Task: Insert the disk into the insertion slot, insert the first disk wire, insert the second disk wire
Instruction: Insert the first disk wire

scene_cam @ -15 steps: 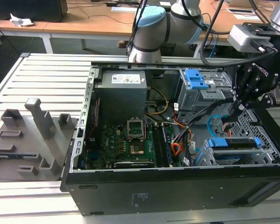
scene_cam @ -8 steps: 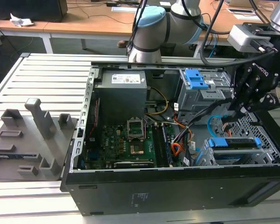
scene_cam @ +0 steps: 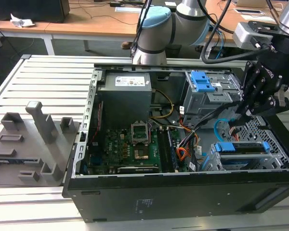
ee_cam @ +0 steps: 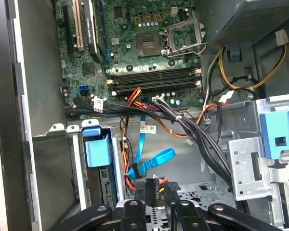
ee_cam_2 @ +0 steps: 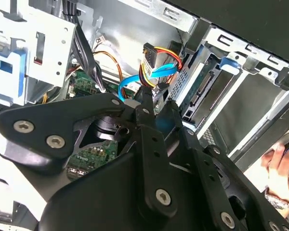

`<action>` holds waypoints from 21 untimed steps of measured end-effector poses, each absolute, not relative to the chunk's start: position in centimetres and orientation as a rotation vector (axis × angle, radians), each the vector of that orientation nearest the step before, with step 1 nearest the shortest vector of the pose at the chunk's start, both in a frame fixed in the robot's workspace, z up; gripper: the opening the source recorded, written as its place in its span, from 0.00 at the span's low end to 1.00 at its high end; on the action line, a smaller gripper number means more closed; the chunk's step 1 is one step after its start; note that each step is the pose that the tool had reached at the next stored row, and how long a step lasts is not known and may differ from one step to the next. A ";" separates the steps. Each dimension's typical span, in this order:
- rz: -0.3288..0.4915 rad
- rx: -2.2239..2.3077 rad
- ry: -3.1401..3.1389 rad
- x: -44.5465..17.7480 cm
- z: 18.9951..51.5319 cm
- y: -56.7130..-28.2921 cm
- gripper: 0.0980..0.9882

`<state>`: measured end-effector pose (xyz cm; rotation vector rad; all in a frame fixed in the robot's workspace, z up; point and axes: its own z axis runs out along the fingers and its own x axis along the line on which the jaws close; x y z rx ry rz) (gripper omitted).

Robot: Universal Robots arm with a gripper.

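Note:
The disk (scene_cam: 241, 148), silver in a blue carrier, sits inside the insertion slot (scene_cam: 213, 161), a silver cage at the case's corner on the exterior view's right. My gripper (scene_cam: 241, 115) hangs just above it, part open at the dark plug of the first disk wire (ee_cam_2: 150, 52), the orange, red and yellow bundle. In both wrist views the plug stands between my fingertips, apart from the disk's (ee_cam_2: 202, 89) connector end. The second disk wire (ee_cam_2: 161, 71), a light-blue flat cable, loops loose beside the plug. The first wrist view has my gripper (ee_cam: 155, 190), the plug (ee_cam: 154, 184), the blue loop (ee_cam: 156, 160) and the carrier (ee_cam: 97, 151).
A taller grey bay with a blue latch (scene_cam: 207, 89) stands behind the slot. A thick black cable bundle (ee_cam: 197, 134) crosses next to the gripper. The motherboard (scene_cam: 130, 144) and power supply (scene_cam: 125, 96) fill the case's other half. A grey fixture tray (scene_cam: 29, 139) lies outside. A hand (ee_cam_2: 277, 161) shows beyond the case.

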<state>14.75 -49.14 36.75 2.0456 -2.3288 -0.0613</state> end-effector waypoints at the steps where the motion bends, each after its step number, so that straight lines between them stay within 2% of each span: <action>1: -0.061 2.045 -2.329 14.7 36.7 -49.1 0.23; 4: -0.035 2.058 -2.344 14.7 36.7 -49.2 0.23; 16: -0.020 2.056 -2.338 14.2 35.3 -49.1 0.23; 18: -0.019 2.055 -2.338 14.2 35.3 -49.1 0.07; 21: -0.018 2.055 -2.338 14.2 35.3 -49.1 0.07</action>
